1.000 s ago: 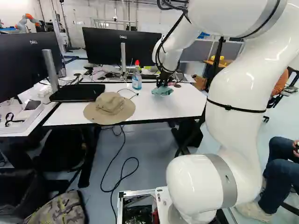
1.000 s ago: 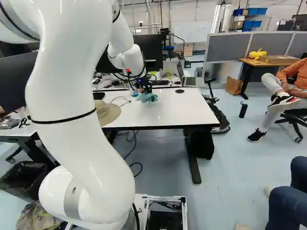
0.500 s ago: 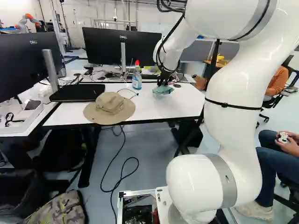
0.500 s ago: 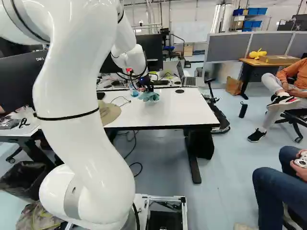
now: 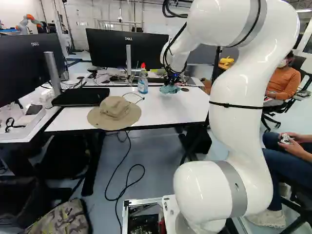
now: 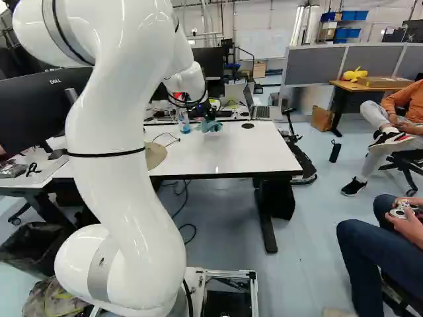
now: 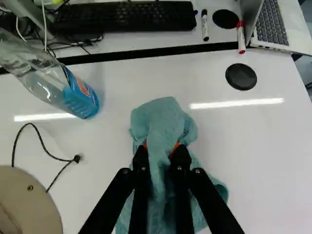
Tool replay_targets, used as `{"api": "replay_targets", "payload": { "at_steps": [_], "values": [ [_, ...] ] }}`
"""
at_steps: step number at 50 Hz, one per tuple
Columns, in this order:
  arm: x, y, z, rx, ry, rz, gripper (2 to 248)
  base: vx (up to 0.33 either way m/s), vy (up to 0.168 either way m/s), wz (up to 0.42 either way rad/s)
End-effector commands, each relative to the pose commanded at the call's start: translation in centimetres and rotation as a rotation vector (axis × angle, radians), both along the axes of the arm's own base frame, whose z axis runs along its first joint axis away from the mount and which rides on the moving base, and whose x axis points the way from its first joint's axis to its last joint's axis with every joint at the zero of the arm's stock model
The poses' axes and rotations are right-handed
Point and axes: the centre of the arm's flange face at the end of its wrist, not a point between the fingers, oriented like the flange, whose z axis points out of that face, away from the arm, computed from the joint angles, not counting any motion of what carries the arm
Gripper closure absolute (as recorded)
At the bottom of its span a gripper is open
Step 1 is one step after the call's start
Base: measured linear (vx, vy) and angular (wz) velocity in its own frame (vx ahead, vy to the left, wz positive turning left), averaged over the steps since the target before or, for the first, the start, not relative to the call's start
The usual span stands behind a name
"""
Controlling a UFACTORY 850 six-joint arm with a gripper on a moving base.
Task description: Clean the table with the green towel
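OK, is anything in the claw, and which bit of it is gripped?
The claw holds the green towel by a bunched fold near its middle, pinched between the orange pads; loose cloth shows ahead and beneath.

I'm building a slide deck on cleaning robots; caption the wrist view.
Jaws shut on a green towel above a white table, beside a bottle.
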Motion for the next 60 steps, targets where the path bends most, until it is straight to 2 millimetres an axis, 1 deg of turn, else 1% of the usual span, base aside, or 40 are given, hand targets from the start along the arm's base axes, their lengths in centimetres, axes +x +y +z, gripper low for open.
{"api": "replay_targets", "payload": {
  "at_steps": [15, 32, 48, 60],
  "values": [
    [3.1, 0.3, 0.0, -0.004, -0.068, 0.007, 198, 0.0, 0.0, 0.0],
    [6.7, 0.4, -1.9, -0.005, -0.104, 0.012, 198, 0.0, 0.0, 0.0],
    [7.5, 1.1, -3.7, -0.006, -0.121, 0.022, 198, 0.0, 0.0, 0.0],
    [7.9, 1.1, -5.1, -0.005, -0.119, 0.022, 198, 0.0, 0.0, 0.0]
  ]
}}
